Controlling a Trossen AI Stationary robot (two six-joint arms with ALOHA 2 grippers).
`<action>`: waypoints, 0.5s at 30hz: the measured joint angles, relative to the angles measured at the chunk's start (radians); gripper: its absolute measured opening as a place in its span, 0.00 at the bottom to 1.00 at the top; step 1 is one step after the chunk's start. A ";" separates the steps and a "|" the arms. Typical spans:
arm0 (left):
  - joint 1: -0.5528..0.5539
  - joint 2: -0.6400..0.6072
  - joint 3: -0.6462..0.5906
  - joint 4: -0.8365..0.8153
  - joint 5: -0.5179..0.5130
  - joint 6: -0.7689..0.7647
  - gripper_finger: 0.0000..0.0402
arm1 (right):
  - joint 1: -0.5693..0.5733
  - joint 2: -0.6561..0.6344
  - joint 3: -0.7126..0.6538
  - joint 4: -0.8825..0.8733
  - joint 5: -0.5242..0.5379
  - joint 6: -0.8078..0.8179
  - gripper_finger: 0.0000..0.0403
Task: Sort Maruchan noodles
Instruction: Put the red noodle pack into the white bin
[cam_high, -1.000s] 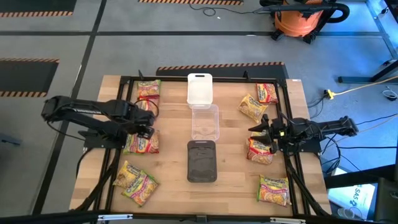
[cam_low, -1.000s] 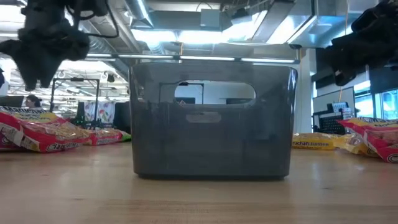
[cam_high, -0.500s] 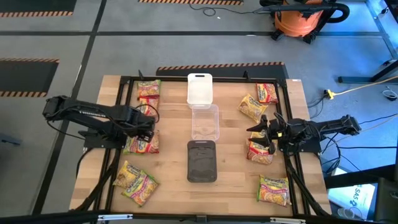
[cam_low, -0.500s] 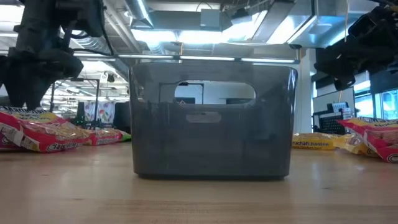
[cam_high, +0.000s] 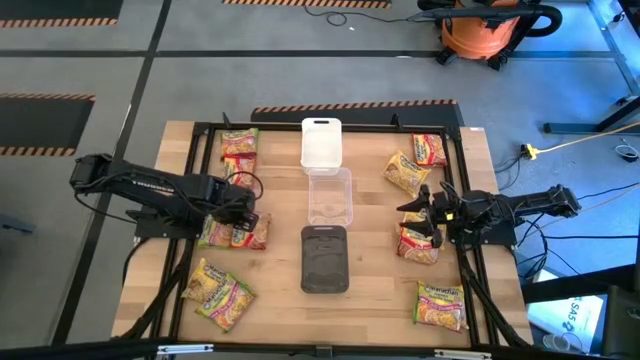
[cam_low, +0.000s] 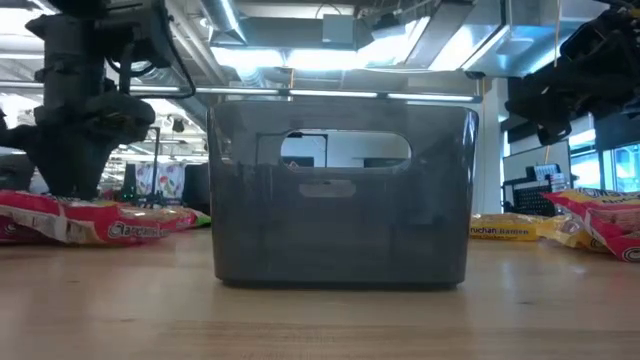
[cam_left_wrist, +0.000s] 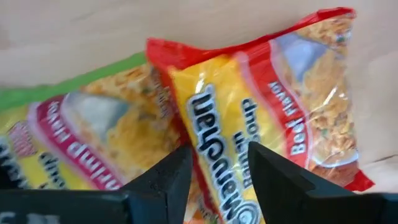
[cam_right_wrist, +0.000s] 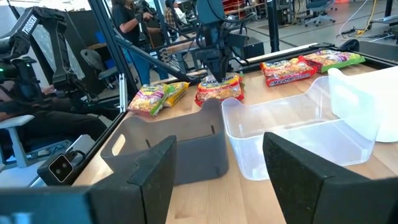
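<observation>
We see the left gripper (cam_high: 243, 212) hovering just over a red Maruchan packet (cam_left_wrist: 273, 112); the right gripper (cam_high: 424, 213) hangs released above the table (cam_high: 280, 300).

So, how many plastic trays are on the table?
3, in a line along the table's middle: the white tray, then the clear tray, then the dark tray, nearest the low camera.

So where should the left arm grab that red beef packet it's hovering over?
Probably straight down across the middle of the red beef packet, fingers straddling its short width. It lies flat on the table, its edge overlapping the green-edged shrimp packet, so a sideways approach would likely snag that one. The left gripper is already open above it.
</observation>
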 joint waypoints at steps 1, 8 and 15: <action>0.000 0.000 -0.003 0.021 -0.002 0.003 0.35 | 0.000 0.000 0.000 0.000 0.001 -0.003 0.55; 0.000 0.000 -0.078 0.189 -0.013 0.017 0.31 | 0.000 0.000 0.000 0.001 0.007 -0.026 0.55; 0.001 -0.001 -0.103 0.307 -0.105 0.119 0.31 | 0.000 0.000 0.000 0.003 0.011 -0.026 0.55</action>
